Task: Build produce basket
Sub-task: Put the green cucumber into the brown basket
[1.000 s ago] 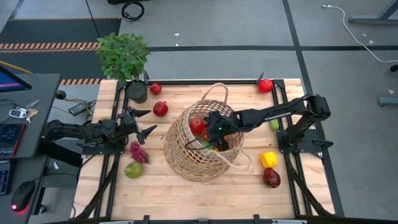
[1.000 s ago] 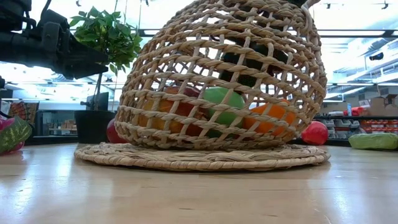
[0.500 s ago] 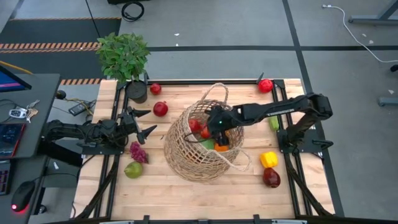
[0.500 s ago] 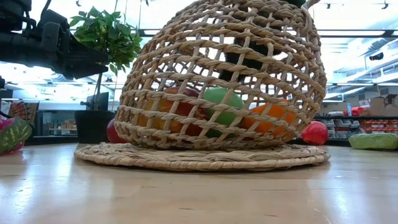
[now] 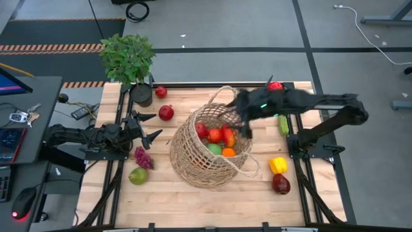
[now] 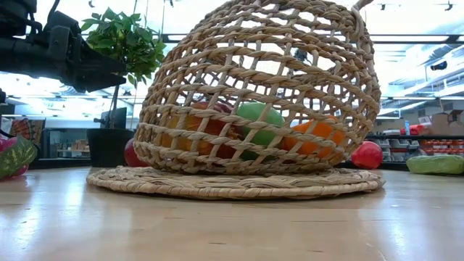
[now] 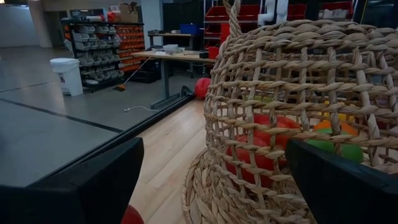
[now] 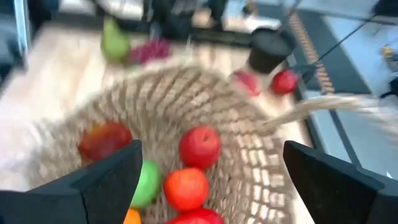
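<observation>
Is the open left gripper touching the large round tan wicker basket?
Apart. In the high view, bare wooden table shows between the left gripper, open, and the wicker basket.

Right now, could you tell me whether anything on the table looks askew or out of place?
Nothing looks spilled or damaged. The basket stands upright on the table, with fruit inside, and its handle flops over the rim at the near right. Loose produce lies scattered around it, such as the grapes and yellow pepper.

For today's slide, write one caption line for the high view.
Right gripper open above the basket of produce; left gripper waits open.
</observation>
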